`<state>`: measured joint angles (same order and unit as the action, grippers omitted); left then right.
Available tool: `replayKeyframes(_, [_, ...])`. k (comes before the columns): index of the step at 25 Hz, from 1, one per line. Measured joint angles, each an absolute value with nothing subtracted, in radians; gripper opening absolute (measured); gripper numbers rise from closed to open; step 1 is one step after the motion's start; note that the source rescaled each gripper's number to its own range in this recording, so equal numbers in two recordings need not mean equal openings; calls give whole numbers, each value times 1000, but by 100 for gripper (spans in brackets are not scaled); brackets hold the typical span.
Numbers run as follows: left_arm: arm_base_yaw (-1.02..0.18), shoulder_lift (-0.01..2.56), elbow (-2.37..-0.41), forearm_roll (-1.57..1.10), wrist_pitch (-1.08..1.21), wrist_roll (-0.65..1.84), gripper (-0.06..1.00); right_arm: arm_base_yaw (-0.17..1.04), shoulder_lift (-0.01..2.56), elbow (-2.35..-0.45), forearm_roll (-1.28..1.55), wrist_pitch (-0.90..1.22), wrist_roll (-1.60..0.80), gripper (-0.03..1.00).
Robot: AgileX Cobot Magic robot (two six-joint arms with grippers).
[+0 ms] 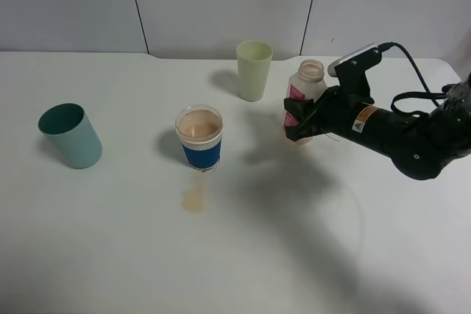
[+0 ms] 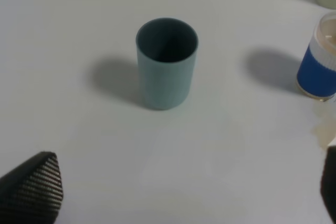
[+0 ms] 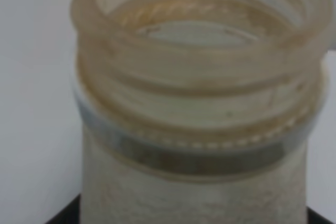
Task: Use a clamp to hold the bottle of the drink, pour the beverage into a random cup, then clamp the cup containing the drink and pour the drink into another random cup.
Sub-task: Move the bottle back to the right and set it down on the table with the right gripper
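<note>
Closest to the right wrist lens stands the one bottle (image 3: 199, 129), uncapped and upright, with tan residue at its neck. It sits far right on the white table (image 1: 110, 270), and the right gripper (image 1: 293, 119) is clamped around its lower body. Just left of it, slightly farther back, is a pale green cup (image 1: 254, 70). Nearer the middle stands a clear cup with a blue sleeve (image 1: 199, 137), filled with tan drink, and one tan spill (image 1: 194, 198) marks the table just in front of it. A teal cup (image 1: 71, 136) stands well apart at far left, making three cups. The left gripper (image 2: 181, 187) hangs near the teal cup, its jaws wide apart and holding nothing.
</note>
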<state>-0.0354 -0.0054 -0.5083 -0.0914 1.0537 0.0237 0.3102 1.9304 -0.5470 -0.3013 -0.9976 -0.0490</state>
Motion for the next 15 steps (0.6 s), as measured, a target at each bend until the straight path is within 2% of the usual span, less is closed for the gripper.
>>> replayKeyframes(15, [-35, -5, -508, -91, 1054, 24, 100, 305, 1994, -548, -280, -1052, -5, 0])
